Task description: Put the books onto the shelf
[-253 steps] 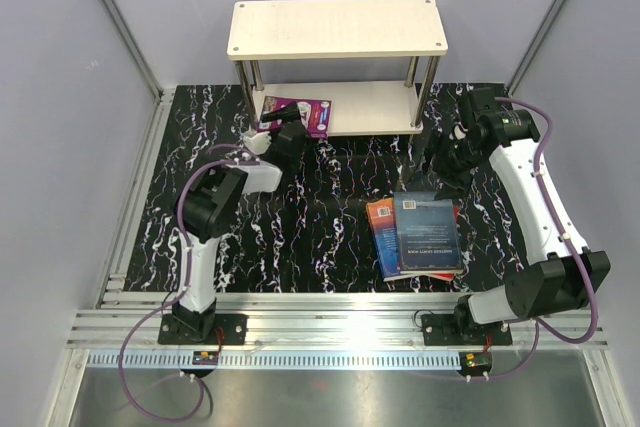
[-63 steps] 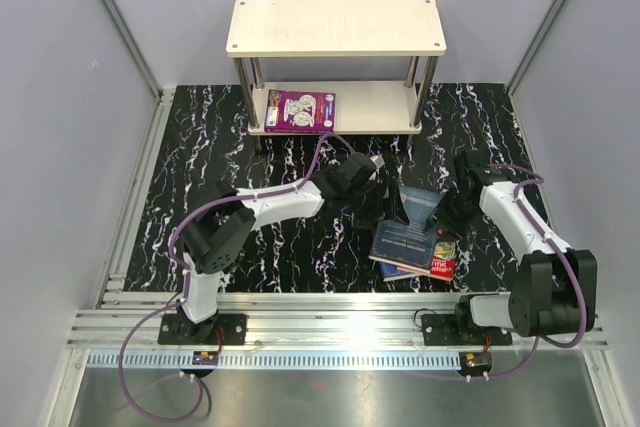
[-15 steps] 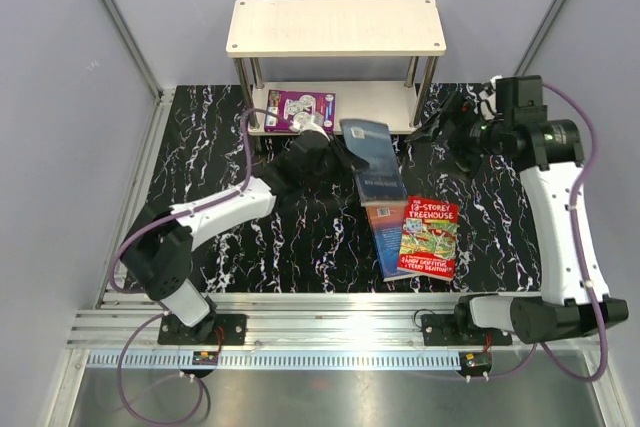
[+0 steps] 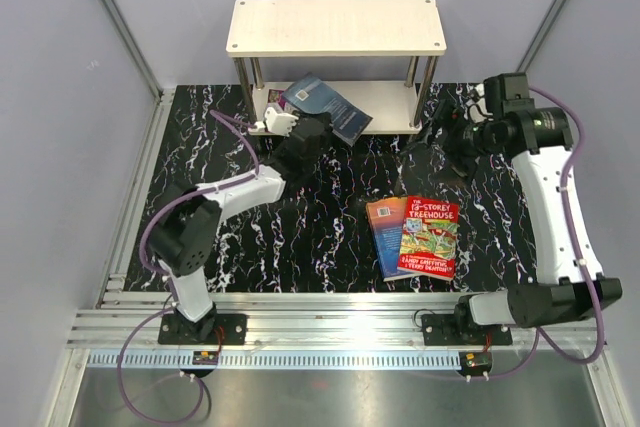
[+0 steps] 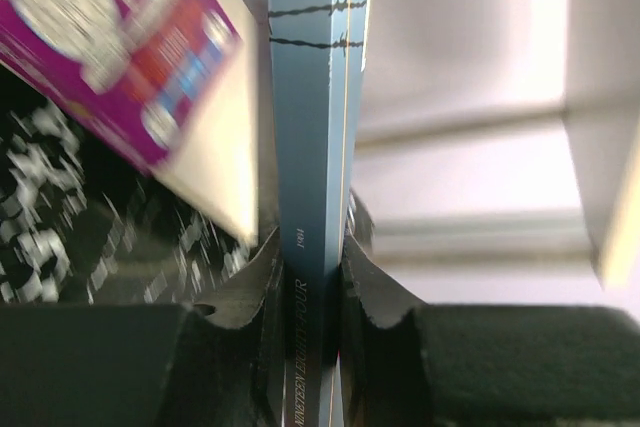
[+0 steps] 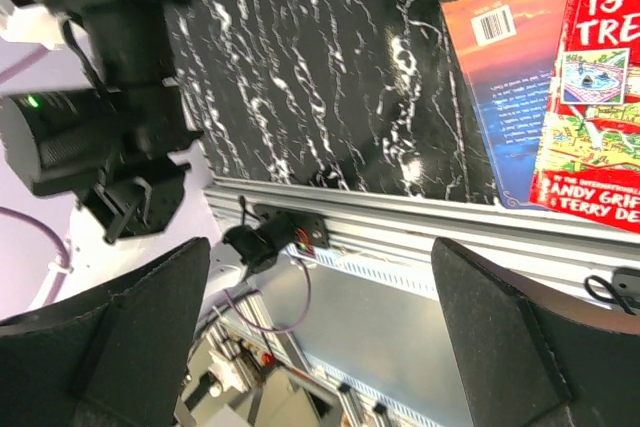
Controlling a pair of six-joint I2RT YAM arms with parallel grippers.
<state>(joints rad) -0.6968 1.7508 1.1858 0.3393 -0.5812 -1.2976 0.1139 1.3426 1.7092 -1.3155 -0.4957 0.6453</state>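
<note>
My left gripper [image 4: 320, 127] is shut on the spine edge of a dark blue book [image 4: 326, 107]. It holds that book tilted at the front of the shelf's lower board [image 4: 390, 105], over the purple book [image 4: 274, 98], which is mostly hidden. In the left wrist view the blue book [image 5: 315, 127] stands between my fingers [image 5: 250, 277], with the purple book [image 5: 110, 37] to its left. The red Treehouse book [image 4: 431, 237] lies on an orange and blue book [image 4: 384, 232] on the mat. My right gripper [image 4: 440, 133] hangs open and empty right of the shelf [image 4: 335, 25], apart from both books.
The shelf's silver posts [image 4: 425, 87] stand close to both grippers. A black marbled mat [image 4: 300, 237] covers the table, with grey walls on three sides. The right wrist view looks down on the red book [image 6: 600, 97], the orange and blue book [image 6: 495, 77] and the near metal rail [image 6: 400, 227].
My left gripper has carried the dark blue book back and left, from above the mat to the shelf's lower tier, covering the purple book. The right arm has shifted only slightly.
</note>
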